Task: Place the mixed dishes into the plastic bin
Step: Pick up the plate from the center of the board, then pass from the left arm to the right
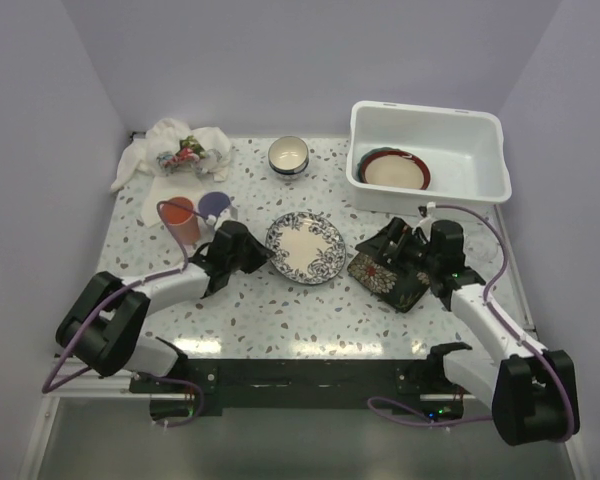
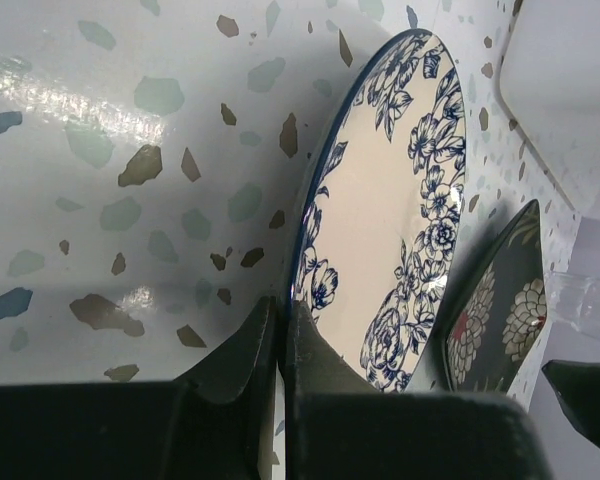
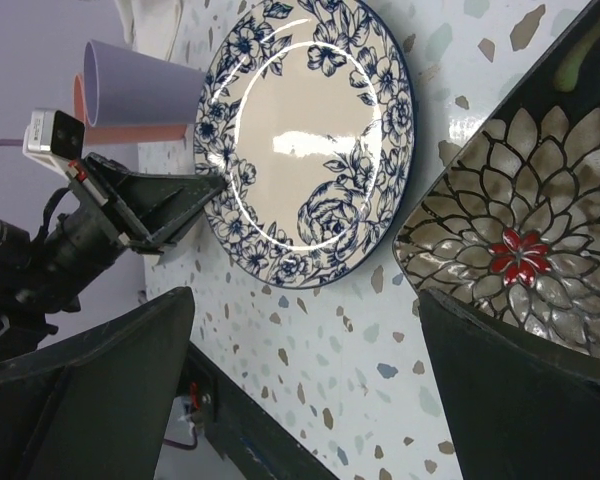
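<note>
The blue-patterned plate (image 1: 305, 247) lies at the table's middle. My left gripper (image 1: 263, 255) is shut on its left rim; in the left wrist view (image 2: 283, 310) one finger is on the table side and the other over the plate (image 2: 380, 200). The dark floral square plate (image 1: 385, 272) lies right of it. My right gripper (image 1: 395, 248) is open wide over that plate's left edge (image 3: 530, 250), holding nothing. The plastic bin (image 1: 430, 108) at the back right holds the red-rimmed cream plate (image 1: 395, 172) on the teal plate (image 1: 365, 160).
An orange cup (image 1: 180, 215) and a purple cup (image 1: 215, 207) stand behind my left arm. A small bowl (image 1: 288, 155) sits at the back centre. A white cloth (image 1: 175, 150) with a red-green print lies at the back left.
</note>
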You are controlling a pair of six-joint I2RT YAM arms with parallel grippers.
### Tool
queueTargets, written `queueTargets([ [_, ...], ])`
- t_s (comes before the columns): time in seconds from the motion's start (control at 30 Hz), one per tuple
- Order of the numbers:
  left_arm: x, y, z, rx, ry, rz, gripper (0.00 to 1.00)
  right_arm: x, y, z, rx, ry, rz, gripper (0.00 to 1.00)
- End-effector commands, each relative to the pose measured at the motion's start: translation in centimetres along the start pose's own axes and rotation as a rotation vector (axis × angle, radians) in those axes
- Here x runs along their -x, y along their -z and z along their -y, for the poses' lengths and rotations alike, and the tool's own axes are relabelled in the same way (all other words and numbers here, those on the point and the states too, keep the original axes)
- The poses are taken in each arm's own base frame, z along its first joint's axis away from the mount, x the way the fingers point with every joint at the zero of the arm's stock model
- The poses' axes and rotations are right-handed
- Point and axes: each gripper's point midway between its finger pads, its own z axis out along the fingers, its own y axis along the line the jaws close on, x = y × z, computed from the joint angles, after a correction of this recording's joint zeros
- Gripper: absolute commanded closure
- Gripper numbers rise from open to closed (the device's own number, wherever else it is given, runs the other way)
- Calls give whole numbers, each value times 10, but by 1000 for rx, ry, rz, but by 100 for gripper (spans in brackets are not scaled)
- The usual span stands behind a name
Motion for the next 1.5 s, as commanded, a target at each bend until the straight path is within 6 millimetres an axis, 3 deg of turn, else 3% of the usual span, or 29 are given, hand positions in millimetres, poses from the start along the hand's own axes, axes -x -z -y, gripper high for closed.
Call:
queueTargets([
  [0.0,30,23,52,-202,39,89,100,8,-13,-14,63,2,24,3],
  [0.37,49,58,71,-320,52,116,100,11,-36,-15,52,-25,-14,5],
  [0.8,30,83,95,-468,11,7,100,4,-56,-34,85,-37,-58,11],
  [1.0,29,91,105,-518,1,-1,100,0,-61,-37,95,-44,-66,19],
  [1.1,28,93,108,-535,-5,-8,100,-3,-62,-37,96,-43,-74,28],
  [1.23,26,96,112,-556,-12,-22,100,-4,-60,-41,110,-43,-78,50],
  [1.3,24,96,112,-562,-21,-31,100,-3,-59,-43,116,-42,-72,57],
  [1.4,23,97,112,-567,-36,-31,100,-1,-55,-49,129,-40,-65,73],
  [1.47,23,98,112,-569,-49,-28,100,2,-49,-55,137,-33,-51,92],
])
